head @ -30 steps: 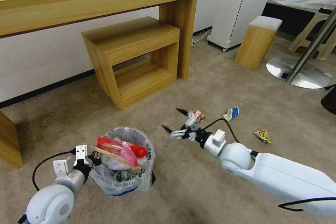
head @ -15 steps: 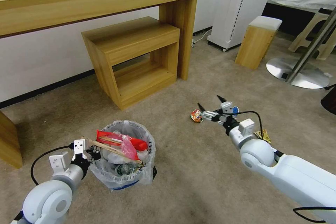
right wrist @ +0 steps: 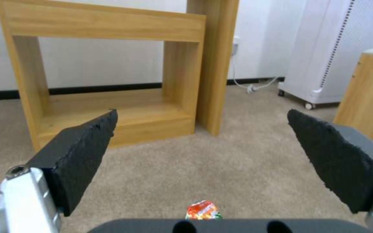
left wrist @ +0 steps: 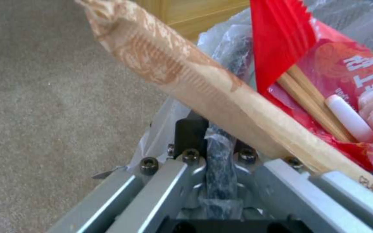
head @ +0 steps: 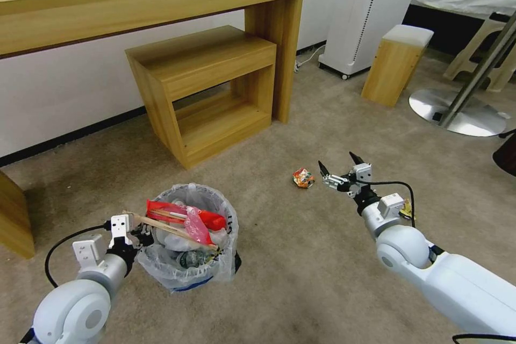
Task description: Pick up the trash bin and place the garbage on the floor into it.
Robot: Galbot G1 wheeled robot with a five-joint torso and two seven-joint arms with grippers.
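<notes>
Since half a second ago the right gripper [head: 337,165] has pulled back from the crumpled orange-red wrapper [head: 303,178] and now hovers just beside it, fingers [right wrist: 83,152] spread wide with nothing between them. Nearest the robot, the left gripper [head: 131,236] is clamped on the bag-covered rim of the small round trash bin [head: 185,274], which sits on the beige short-pile carpet floor [head: 301,269] well apart from the wrapper and holds red packets and a paper-sleeved wooden stick [left wrist: 204,90]. Farther back beyond the wrapper stands the low open wooden shelf unit [head: 209,91] under the long wooden desk [head: 134,0].
</notes>
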